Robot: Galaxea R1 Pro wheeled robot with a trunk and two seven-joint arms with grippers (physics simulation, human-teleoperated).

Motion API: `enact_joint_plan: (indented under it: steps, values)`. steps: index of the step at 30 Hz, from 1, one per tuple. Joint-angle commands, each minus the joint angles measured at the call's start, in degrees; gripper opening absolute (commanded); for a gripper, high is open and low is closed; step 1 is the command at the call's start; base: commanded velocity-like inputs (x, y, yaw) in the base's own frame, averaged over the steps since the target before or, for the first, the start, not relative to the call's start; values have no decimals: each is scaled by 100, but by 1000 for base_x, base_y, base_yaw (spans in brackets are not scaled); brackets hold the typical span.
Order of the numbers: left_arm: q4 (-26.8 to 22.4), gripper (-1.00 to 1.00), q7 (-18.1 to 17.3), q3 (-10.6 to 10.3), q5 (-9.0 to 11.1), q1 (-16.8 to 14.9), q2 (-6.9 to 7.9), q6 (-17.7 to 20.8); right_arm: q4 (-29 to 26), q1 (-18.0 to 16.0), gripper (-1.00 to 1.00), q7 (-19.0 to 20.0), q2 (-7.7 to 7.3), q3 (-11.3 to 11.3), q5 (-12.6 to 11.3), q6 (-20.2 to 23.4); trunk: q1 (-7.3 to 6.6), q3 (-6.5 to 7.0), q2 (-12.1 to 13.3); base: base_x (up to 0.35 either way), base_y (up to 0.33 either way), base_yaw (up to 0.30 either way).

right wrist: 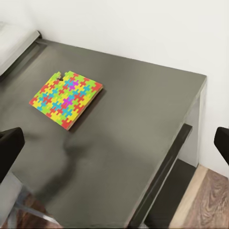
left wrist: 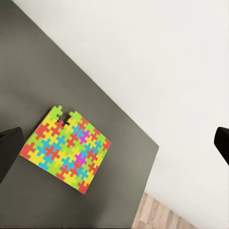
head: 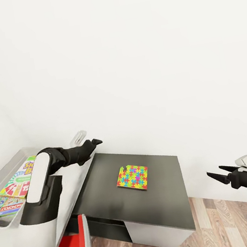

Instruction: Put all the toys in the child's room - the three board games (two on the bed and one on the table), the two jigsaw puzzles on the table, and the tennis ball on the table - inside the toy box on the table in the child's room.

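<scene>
A jigsaw puzzle (left wrist: 66,149) lies flat on the dark grey counter (left wrist: 33,71), well in from its edges, one piece seemingly missing from its border (a small notch). Beyond the counter's edge: white wall (left wrist: 157,52) and wood floor (left wrist: 160,217). Dark claw fingertips (left wrist: 9,150) flank the scene, spread wide.

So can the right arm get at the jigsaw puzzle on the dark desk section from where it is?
Probably yes. The jigsaw puzzle lies flat alone on the dark desk section, nothing beside or over it. The right tool hangs open off the desk's side, apart from it, with a free path across.
</scene>
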Motion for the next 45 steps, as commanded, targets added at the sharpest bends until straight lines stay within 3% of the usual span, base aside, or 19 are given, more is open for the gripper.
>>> enact_joint_plan:
  steps: [1,5,8,10,14,17,18,19,21,24,25,26,34,39,45]
  values:
    - [-5,100,55,19,46,-5,7,10,-8,-8,100,54,1,-8,50,49,0,-11,-12,-193,0,-2]
    - [-6,100,24,56,50,4,30,12,-8,-13,100,56,-7,-4,50,49,0,-11,-12,-45,0,0]
    - [278,100,21,58,34,-31,30,-7,-8,-9,100,61,-8,-6,50,49,0,-11,-12,-4,0,0]
    - [624,100,24,47,-99,-108,45,-10,-8,-8,100,61,-11,-7,50,49,0,-11,-12,-2,0,0]
    - [1341,100,-26,1,-692,-279,23,-4,-8,-8,100,63,-15,-5,50,49,0,-11,-12,0,0,0]
    - [2005,100,-334,-23,-1188,-382,-60,-2,-8,-8,100,66,-11,-4,50,49,0,-11,-12,0,0,0]
    - [2237,100,-530,-27,-1334,-406,-99,-6,-8,-8,100,67,-7,-3,50,49,0,-11,-12,0,0,0]
    - [2685,100,-1028,-31,-1615,-449,-163,-14,-8,-4,100,68,-1,-1,50,49,0,-11,-12,0,0,0]
    - [3097,100,-1573,-32,-1922,-516,-209,-22,-8,-2,100,69,3,0,50,49,0,-11,-12,0,0,0]
    - [3642,100,-2267,-33,-2396,-650,-278,-82,-8,0,100,69,3,1,50,49,0,-11,-12,0,0,0]
    - [3928,100,-2583,-34,-2645,-721,-341,-192,-8,0,100,70,3,1,50,49,0,-11,-12,0,0,0]
    - [4043,100,-2696,-34,-2744,-748,-378,-258,-8,0,100,70,3,1,50,49,0,-11,-12,0,0,0]
    - [4636,100,-3146,-78,-3134,-855,-550,-606,-8,1,100,182,5,0,50,49,0,-11,-12,0,0,0]
    - [5272,100,-3481,-491,-3515,-1141,-549,-432,-8,-7,100,505,-4,-15,50,49,0,-11,-12,0,0,0]
    - [5542,100,-3786,-603,-3626,-1272,-537,-173,-8,-10,100,556,7,-23,57,56,0,-11,-12,0,0,-67]
